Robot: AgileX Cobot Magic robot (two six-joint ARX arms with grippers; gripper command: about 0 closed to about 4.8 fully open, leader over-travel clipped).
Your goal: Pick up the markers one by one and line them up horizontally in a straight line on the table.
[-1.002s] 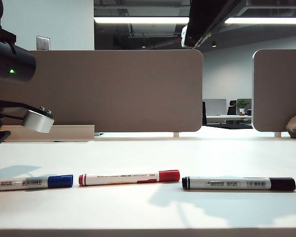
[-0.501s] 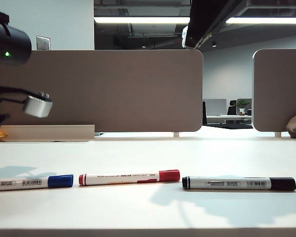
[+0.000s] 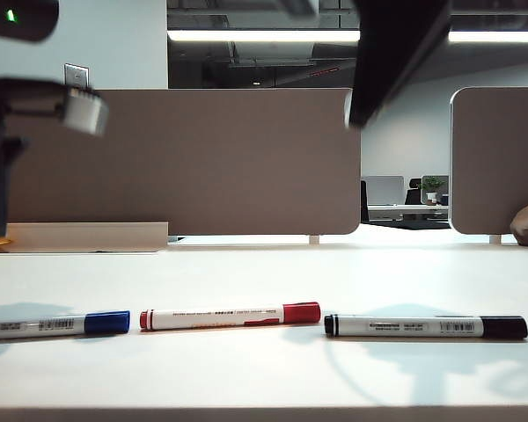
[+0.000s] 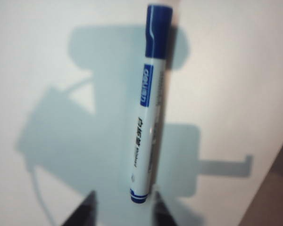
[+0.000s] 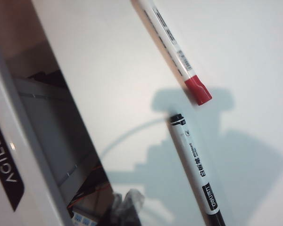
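Markers sit in a near-straight horizontal row on the white table (image 3: pixel 273 369), near its front edge: blue marker (image 3: pixel 53 324) at far left, partly cut by the exterior frame, red marker (image 3: pixel 231 316) in the middle, black marker (image 3: pixel 425 327) on the right. Small gaps between them, none touching; red one tilts very slightly. Behind the table stand grey-brown divider panels (image 3: pixel 246 163), with a wall plate (image 3: pixel 77 76) above the left one; office space shows through the gap. Nothing lies across the row. Left arm (image 3: pixel 18 97) is up at the far left, clear of the table; left gripper (image 4: pixel 123 209) hangs over the blue marker's end, finger tips spread, holding nothing. Right arm (image 3: pixel 396 53) is raised at upper middle; right gripper (image 5: pixel 127 205) is pressed together, empty, above the red/black gap.
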